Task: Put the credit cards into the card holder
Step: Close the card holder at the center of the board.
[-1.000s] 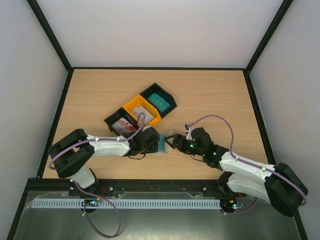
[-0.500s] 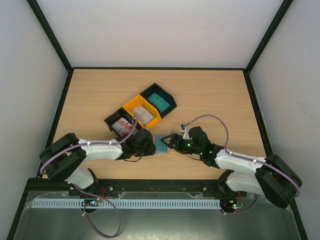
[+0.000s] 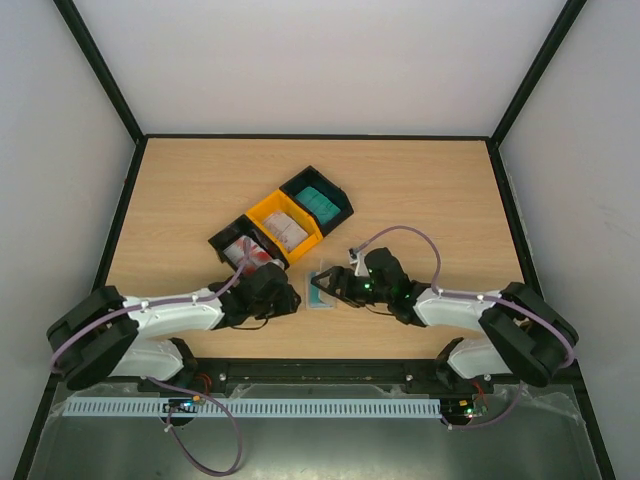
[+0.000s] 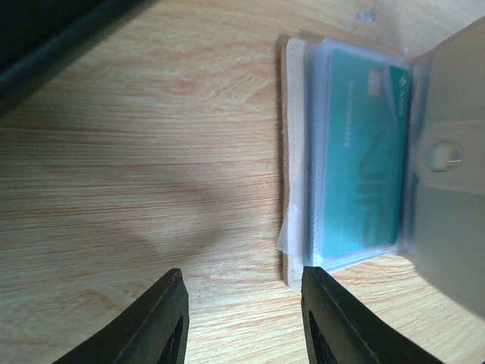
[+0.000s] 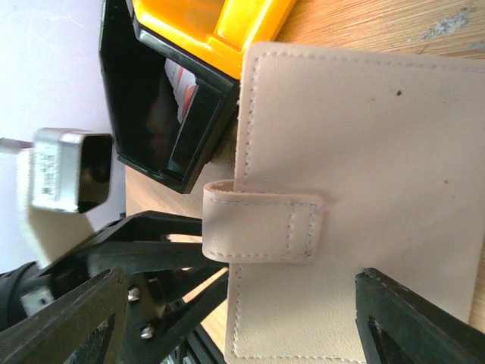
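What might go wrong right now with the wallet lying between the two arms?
The right pincer is open around the raised cover of the wallet, so the cover may flop shut over the green card. The left pincer hangs open close to the wallet's edge and might nudge it sideways.

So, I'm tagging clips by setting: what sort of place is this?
Probably a lab robot test cell: a wooden table enclosed by white panels, with two robot arms bolted at its near edge.

Colour check:
Flat beige stitched card holder (image 5: 364,152) is showing light-blue lining; thin plastic card (image 4: 356,167) is reading teal green; joined plastic trays (image 3: 262,210) running black-yellow-black.
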Motion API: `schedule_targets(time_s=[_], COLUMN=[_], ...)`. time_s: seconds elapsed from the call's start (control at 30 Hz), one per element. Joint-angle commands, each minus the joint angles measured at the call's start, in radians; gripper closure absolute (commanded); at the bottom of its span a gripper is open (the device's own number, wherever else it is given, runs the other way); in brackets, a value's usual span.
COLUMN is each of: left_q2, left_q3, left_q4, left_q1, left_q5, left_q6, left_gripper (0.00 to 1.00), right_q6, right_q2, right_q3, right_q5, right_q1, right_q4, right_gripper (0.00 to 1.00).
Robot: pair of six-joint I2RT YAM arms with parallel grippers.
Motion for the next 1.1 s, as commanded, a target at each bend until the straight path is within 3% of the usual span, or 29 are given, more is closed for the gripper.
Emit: schedule_targets(time_s=[0.0,0.13,0.23,0.43,0.9,1.07], left_q2=[-0.071,-0.141,-0.188,-0.136,-0.031,0.075], left_q3=[-0.009,-0.020,-0.032,-0.036,0.016,0.083], left_q4=[-0.041,-0.018,0.033,0.154,0.203,0.116], left_q1=[0.009,0.014,0.028,0.083,0.099,0.099], left_q5=[-0.055,-0.062,-0.024,0.097,0.167,0.187], left_q6=[-0.025,-0.016,0.009,0.044,0.056,0.090], left_gripper=[0.56,0.52,0.48,0.40,0.43,0.47], right_q6=[-0.033,-0.040,-0.054,-0.065,-0.040,-0.034], right_q2=[0.057,0.092,0.085,0.061,0.192,0.173], right_q3=[0.048,0.070,0.089,0.106,0.164,0.167], right_q5=[-0.027,-0.016,0.024,0.102,0.099,0.132], right_q1=[0.007,0.009,0.010,0.009,0.009,0.009], right_q4=[0.041,0.014,-0.035,-0.089,-0.164,-0.179], right_gripper=[0.20,0.21,0.28,0.36,0.61,0.62])
